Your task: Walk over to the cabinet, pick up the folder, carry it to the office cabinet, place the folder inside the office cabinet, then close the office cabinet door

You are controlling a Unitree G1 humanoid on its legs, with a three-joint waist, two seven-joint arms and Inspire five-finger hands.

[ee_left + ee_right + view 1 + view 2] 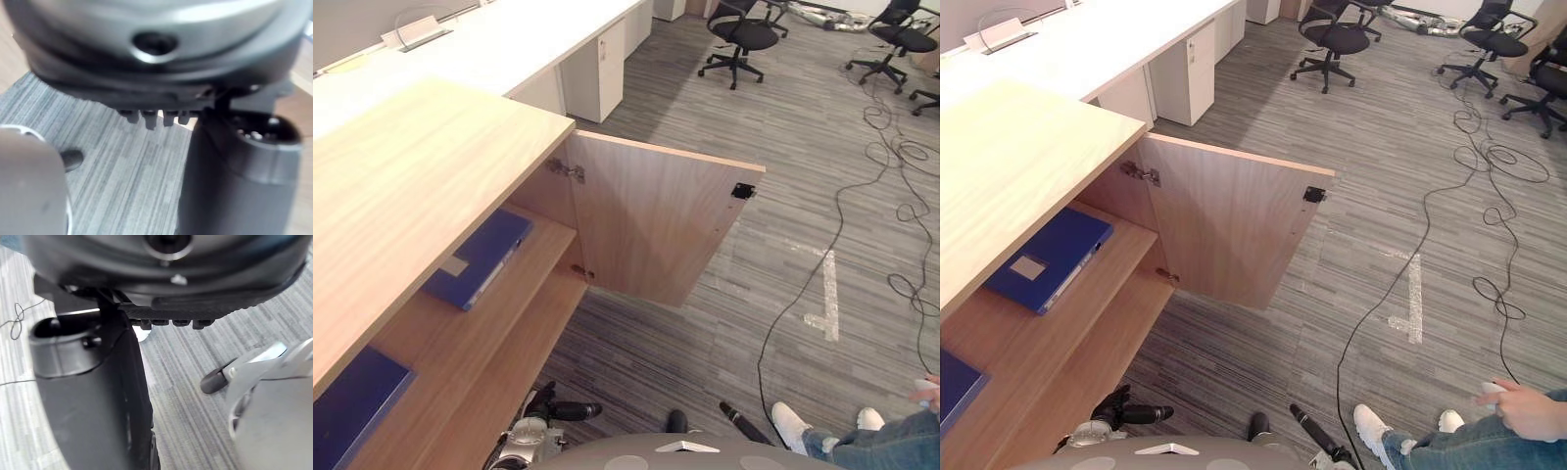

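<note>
Blue folder (pixel 480 257) flat on the shelf (pixel 544 249) at 10 o'clock — stiff, probably light, slick; I'd grab the spine. Left hand (pixel 558 409), right hand (pixel 739 419) dangle loose, empty.

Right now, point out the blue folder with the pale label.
Left in both eye views: the blue folder lies flat on the cabinet's upper shelf, beside the open door.

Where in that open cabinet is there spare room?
The upper shelf is bare between the blue folder and the door. The lower shelf is bare from the second blue folder to the door. Nothing is crowded.
</note>
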